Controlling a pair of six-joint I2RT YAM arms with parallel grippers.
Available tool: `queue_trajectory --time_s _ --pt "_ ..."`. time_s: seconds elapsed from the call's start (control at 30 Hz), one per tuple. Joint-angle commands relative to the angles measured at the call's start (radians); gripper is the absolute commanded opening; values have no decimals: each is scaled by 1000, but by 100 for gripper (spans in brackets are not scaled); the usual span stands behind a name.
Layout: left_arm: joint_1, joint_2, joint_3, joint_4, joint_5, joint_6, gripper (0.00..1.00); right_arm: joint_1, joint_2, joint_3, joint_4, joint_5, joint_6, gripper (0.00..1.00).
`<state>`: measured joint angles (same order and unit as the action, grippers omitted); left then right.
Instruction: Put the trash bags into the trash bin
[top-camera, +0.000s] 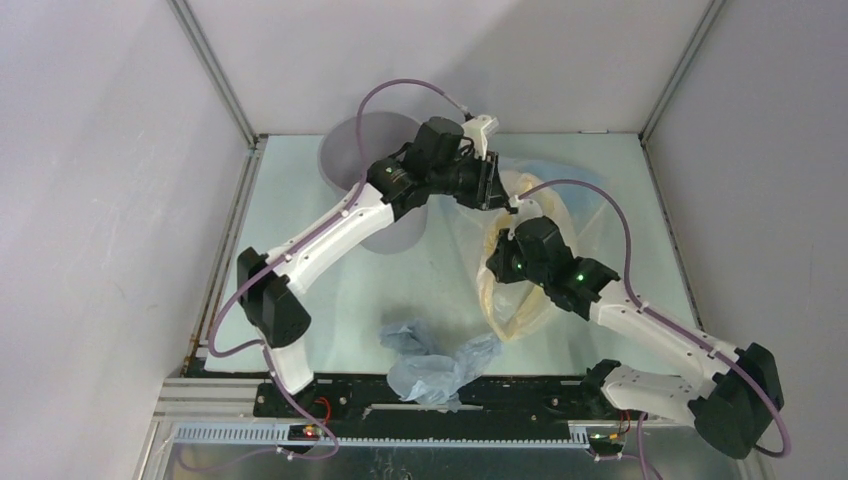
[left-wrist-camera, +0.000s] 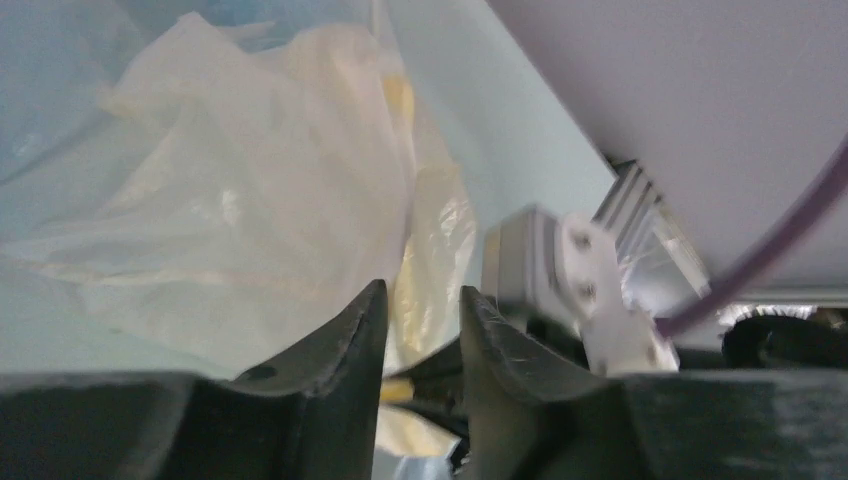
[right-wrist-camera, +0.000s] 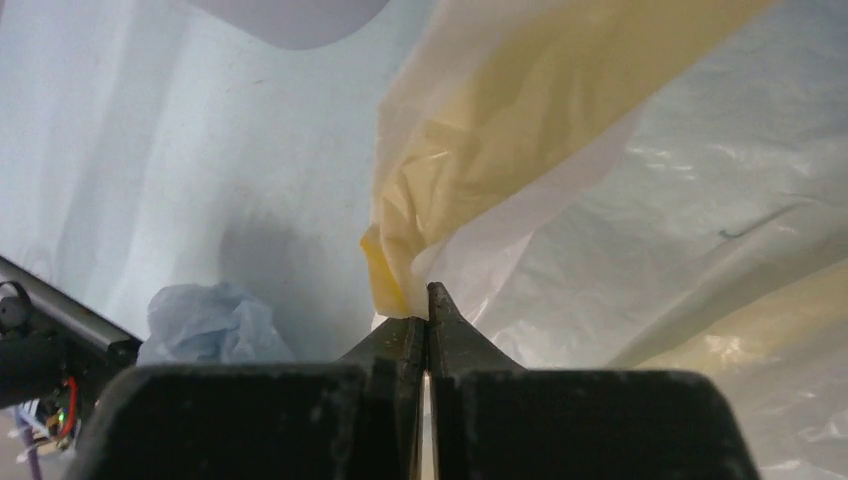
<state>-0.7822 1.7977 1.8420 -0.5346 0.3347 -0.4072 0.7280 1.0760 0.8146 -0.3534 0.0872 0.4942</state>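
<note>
The grey trash bin (top-camera: 345, 150) stands at the back, left of centre, partly behind my left arm. A cream-yellow bag (top-camera: 522, 298) hangs stretched between table and my right gripper (top-camera: 498, 248), which is shut on a fold of the bag's edge (right-wrist-camera: 400, 270). My left gripper (top-camera: 497, 190) sits just above and behind it, right of the bin. Its fingers (left-wrist-camera: 362, 320) stand a little apart, with cream film (left-wrist-camera: 250, 200) showing beyond the gap. A pale blue bag (top-camera: 565, 172) lies under the cream one. A crumpled blue-grey bag (top-camera: 435, 362) lies at the front edge.
The right wrist's white camera mount (left-wrist-camera: 590, 290) is close beside my left fingers. Enclosure walls and a metal frame (top-camera: 222, 270) ring the table. The front rail (top-camera: 420, 388) runs beside the blue-grey bag, which also shows in the right wrist view (right-wrist-camera: 210, 320).
</note>
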Motion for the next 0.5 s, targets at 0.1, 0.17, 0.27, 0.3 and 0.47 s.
queue_trajectory --time_s 0.1,0.17,0.27,0.3,0.47 --pt "-16 -233 -174 30 -14 24 66 -98 91 -9 169 -9 7 0" --pt "-27 -309 -255 29 -52 31 75 -125 125 -9 203 -27 5 0" --pt "-42 -454 -389 17 -128 33 95 -164 181 -9 242 -60 -9 0" --pt "-48 -500 -438 13 -149 31 99 -175 202 -9 250 -68 -12 0" --pt "-64 -692 -649 -50 -216 11 100 -233 332 27 238 -64 -30 0"
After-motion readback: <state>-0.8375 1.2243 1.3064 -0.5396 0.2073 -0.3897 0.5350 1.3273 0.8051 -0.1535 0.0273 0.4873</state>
